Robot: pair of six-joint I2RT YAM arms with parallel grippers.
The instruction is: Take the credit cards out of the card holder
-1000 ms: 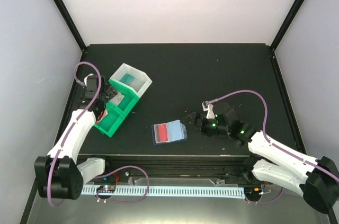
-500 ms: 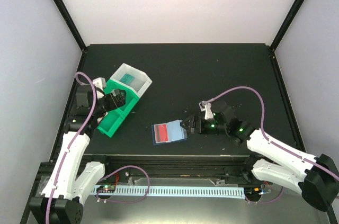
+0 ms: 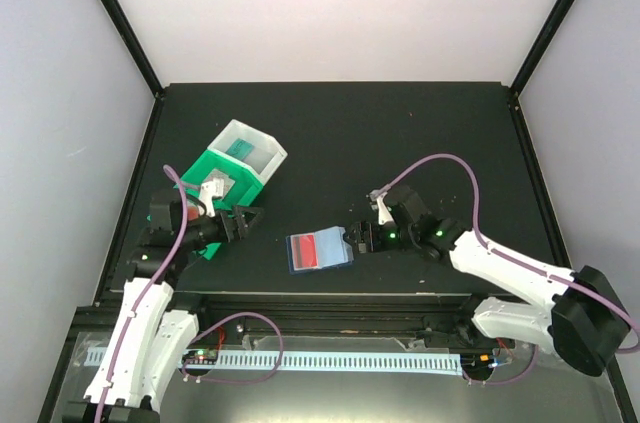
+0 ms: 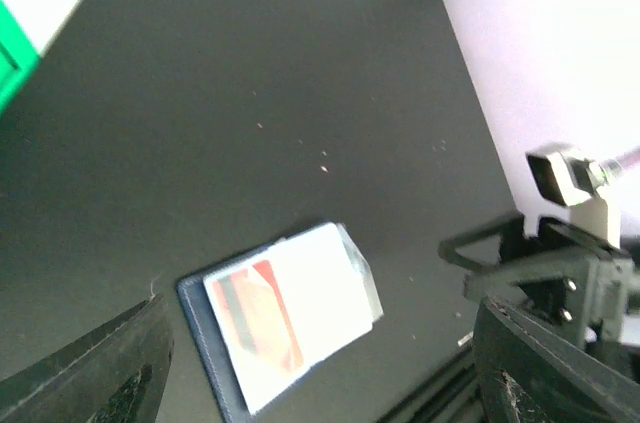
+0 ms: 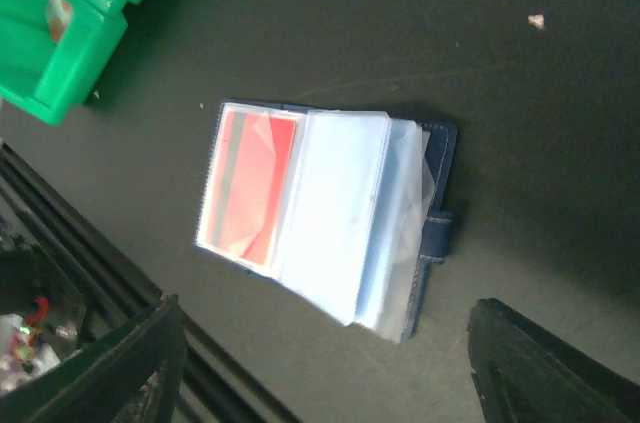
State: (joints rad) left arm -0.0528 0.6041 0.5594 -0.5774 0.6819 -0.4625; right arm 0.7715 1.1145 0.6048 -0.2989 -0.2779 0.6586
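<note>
R pincer, agape and empty, w/ card holder just ahead: go low, nip edge of clear sleeves only; L pincer, also agape, should pin holder.

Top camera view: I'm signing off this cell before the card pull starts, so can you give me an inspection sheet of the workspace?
Surface: black table, a few pale specks.
Job's things: card holder lies open and flat near the front edge. A red-orange card sits in a clear pocket on the side toward the bins. No other card can be made out.
Clutter: green bin with a white bin at its far end, on the table's left.
Grippers: left gripper open, empty, beside the green bin. Right gripper open, empty, just right of the holder.
Cables: a purple cable loops over each arm.
Surroundings: pale walls, black frame posts.
</note>
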